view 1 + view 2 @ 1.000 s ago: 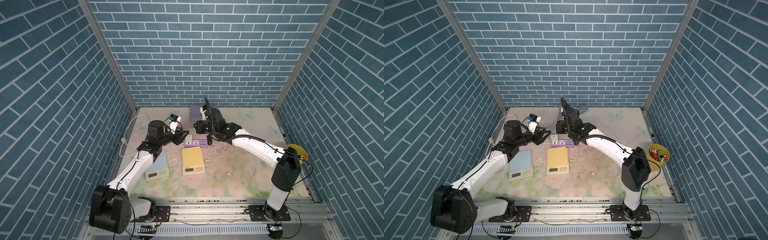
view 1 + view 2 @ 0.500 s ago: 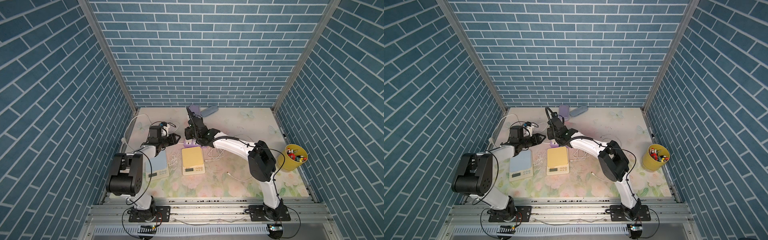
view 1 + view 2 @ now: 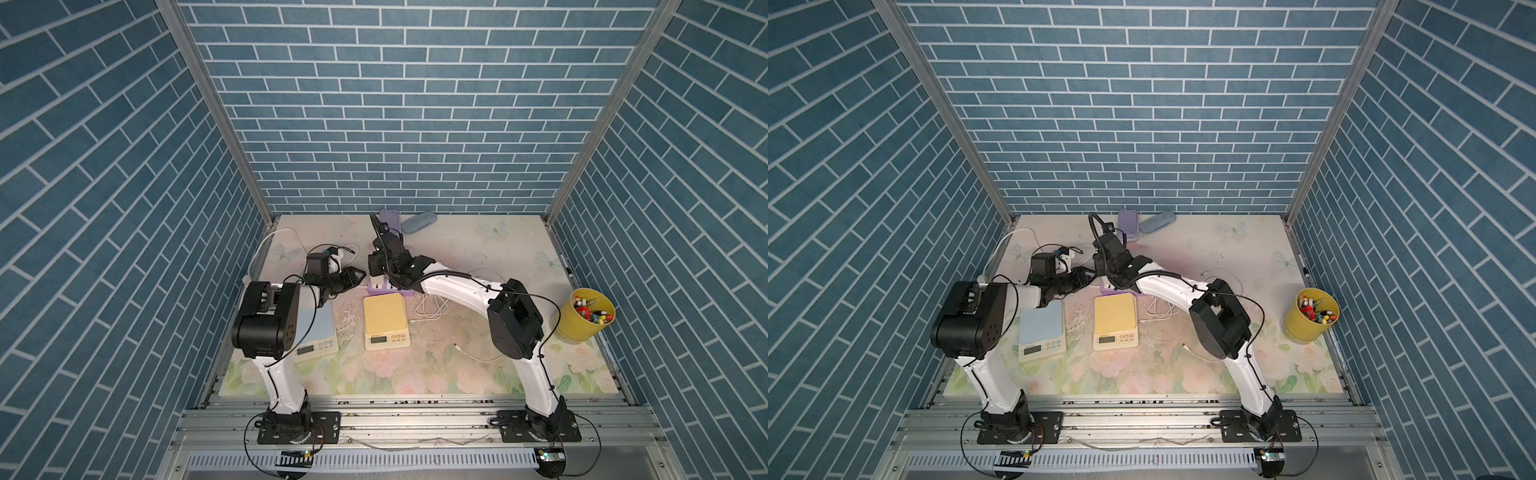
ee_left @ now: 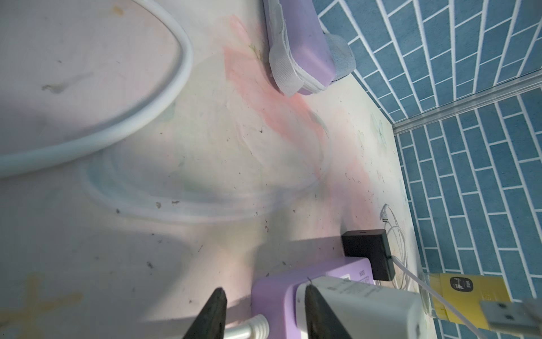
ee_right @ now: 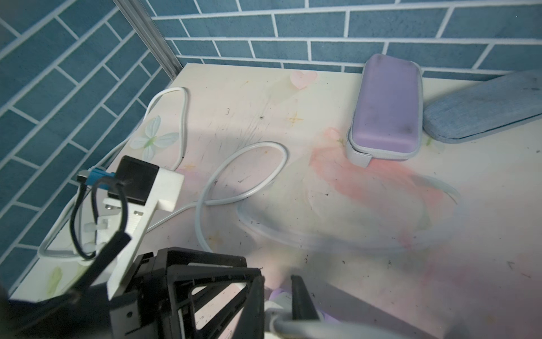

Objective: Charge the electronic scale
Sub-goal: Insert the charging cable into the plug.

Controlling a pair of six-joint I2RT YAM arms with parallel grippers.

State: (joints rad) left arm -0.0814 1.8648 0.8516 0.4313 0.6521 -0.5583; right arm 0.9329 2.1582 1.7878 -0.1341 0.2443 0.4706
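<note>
**Charger at the strip, scale not yet proven live**

Charging looks about half done, by our reading. We see the purple power strip [image 4: 272, 296] lying near the middle of the bench [image 3: 478, 249], just behind the yellow scale [image 3: 384, 313]. A black adapter [image 4: 366, 252] already sits in it. The blue scale [image 3: 318, 328] stands beside the yellow one, nearer the left edge.

The left pincer [image 4: 264, 289] has its jaws apart, astride the strip's end, and we judge it is there to steady the strip. The right pincer [image 5: 277, 278] has its jaws close together on something white. We take that for the USB plug of a white cable; the white adapter [image 4: 352, 305] stands in the strip.

We judge that bringing the plug to that adapter is the step in hand. A thin white cable [image 3: 430, 309] is coiled just beside the yellow scale, but we cannot tell whether its plug is in the scale. That link is left to confirm.

The bench top is pale, floral and scuffed. A purple case [image 5: 387, 108] and a grey-blue case [image 5: 481, 108] lie at the back edge. A yellow cup [image 3: 584, 322] stands at the right edge. Blue brick-patterned walls close in three sides.
</note>
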